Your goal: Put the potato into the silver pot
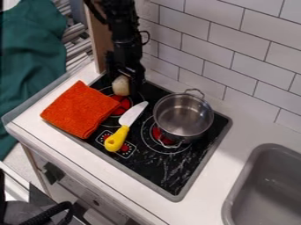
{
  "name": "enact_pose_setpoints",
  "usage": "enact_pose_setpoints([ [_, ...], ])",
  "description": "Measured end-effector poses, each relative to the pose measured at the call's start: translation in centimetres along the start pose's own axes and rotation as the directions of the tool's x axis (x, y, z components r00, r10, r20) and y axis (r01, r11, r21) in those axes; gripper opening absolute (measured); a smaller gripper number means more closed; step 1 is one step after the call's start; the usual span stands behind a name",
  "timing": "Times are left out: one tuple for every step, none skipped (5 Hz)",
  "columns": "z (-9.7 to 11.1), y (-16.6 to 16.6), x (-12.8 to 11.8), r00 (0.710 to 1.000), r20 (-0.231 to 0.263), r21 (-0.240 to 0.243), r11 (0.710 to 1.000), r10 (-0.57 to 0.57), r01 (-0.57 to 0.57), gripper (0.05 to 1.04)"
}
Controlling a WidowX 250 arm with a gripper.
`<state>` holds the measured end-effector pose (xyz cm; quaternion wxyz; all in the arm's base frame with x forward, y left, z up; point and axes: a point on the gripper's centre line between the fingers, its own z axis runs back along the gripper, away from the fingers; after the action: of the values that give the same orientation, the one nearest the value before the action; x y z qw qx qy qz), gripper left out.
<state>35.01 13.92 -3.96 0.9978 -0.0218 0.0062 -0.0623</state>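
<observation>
The potato [121, 86] is at the far left of the black stove top [154, 172], right at the lower end of the tool [122, 75]. We cannot tell whether the tool has a firm hold on it or merely sits close around it. That is our first worry: if the grip is loose or off-centre, the smooth, rounded potato may slip out when lifted and roll across the stove.

The silver pot [183, 115] stands upright to the right, its mouth open, so we judge the carry to be short but in need of height. Taken across too low, the potato or the tool could strike the left rim and push or tip the pot, which looks light. The far handle [194, 92] could also catch the arm if the path runs too close to the tiled wall [207, 59].

Released too early, the potato could land on the knife [134, 113], lying between the orange cloth [80, 109] and the pot; released too late, it could bounce off the right rim.
</observation>
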Motion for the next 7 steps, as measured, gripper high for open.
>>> enact_pose_setpoints([
  [0.0, 0.1, 0.2, 1.0, 0.012, 0.009, 1.0, -0.01, 0.01, 0.871],
  [0.3, 0.1, 0.2, 1.0, 0.016, 0.026, 0.999, -0.02, 0.02, 0.871],
  [3.3, -0.8, 0.8, 0.997, 0.068, 0.091, 0.995, -0.049, 0.043, 0.871],
  [6.9, -4.4, 1.7, 0.987, 0.114, 0.151, 0.984, -0.112, 0.095, 0.87],
  [7.5, -8.2, 0.9, 0.985, 0.113, 0.142, 0.983, -0.133, 0.116, 0.871],
  [6.5, -12.1, -1.0, 0.989, 0.099, 0.106, 0.989, -0.113, 0.103, 0.871],
  [4.8, -13.8, -2.9, 0.993, 0.079, 0.077, 0.994, -0.084, 0.078, 0.871],
])
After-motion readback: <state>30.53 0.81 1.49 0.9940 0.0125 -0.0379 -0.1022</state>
